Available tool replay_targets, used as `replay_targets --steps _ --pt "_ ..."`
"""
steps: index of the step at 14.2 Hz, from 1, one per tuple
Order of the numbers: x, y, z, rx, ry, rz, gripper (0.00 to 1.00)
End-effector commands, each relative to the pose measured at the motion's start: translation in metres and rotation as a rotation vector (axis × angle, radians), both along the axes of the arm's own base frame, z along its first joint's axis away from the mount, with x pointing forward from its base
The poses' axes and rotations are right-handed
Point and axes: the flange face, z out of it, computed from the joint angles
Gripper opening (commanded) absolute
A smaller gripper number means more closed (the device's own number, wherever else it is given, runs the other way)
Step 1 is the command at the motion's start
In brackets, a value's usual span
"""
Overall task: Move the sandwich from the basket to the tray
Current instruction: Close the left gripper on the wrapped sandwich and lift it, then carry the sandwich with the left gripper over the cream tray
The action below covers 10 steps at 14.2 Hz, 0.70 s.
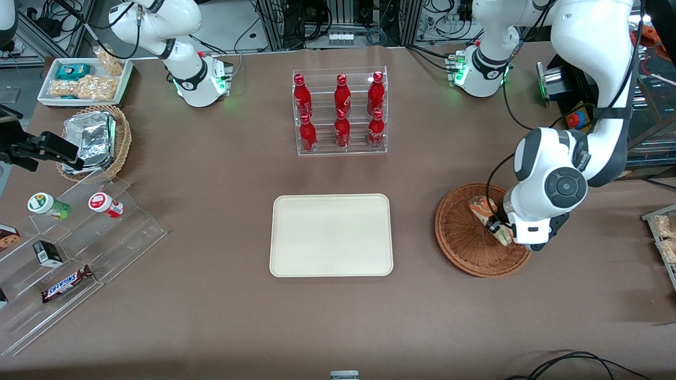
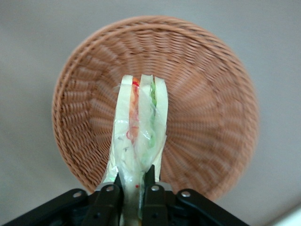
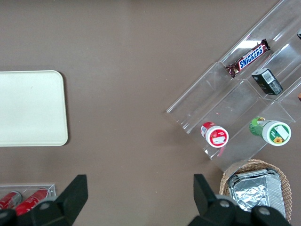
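My left gripper (image 1: 500, 228) is shut on the sandwich (image 1: 487, 213), a wrapped wedge of pale bread with orange-red and green filling, and holds it over the reddish-brown wicker basket (image 1: 460, 232). In the left wrist view the sandwich (image 2: 139, 129) stands between the fingers (image 2: 111, 194) of the gripper (image 2: 134, 186), with the basket (image 2: 207, 113) below it. I cannot tell whether the sandwich still touches the basket. The cream tray (image 1: 331, 235) lies flat at the table's middle, toward the parked arm from the basket; it also shows in the right wrist view (image 3: 29, 108).
A clear rack of red bottles (image 1: 340, 112) stands farther from the front camera than the tray. A clear stepped stand with snacks (image 1: 68, 248), a tan basket with foil packs (image 1: 95, 138) and a white snack tray (image 1: 84, 80) lie toward the parked arm's end.
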Motion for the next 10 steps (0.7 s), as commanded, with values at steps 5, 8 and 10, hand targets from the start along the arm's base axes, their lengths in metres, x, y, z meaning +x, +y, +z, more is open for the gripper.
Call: replay_targets --steps 5,8,10 --pt "0.025 -0.165 -0.010 -0.020 -0.041 -0.239 0.06" --pt "0.014 -0.249 -0.021 -0.080 -0.062 -0.488 0.08" --pt "0.005 -0.297 -0.029 -0.105 -0.085 -0.534 0.05"
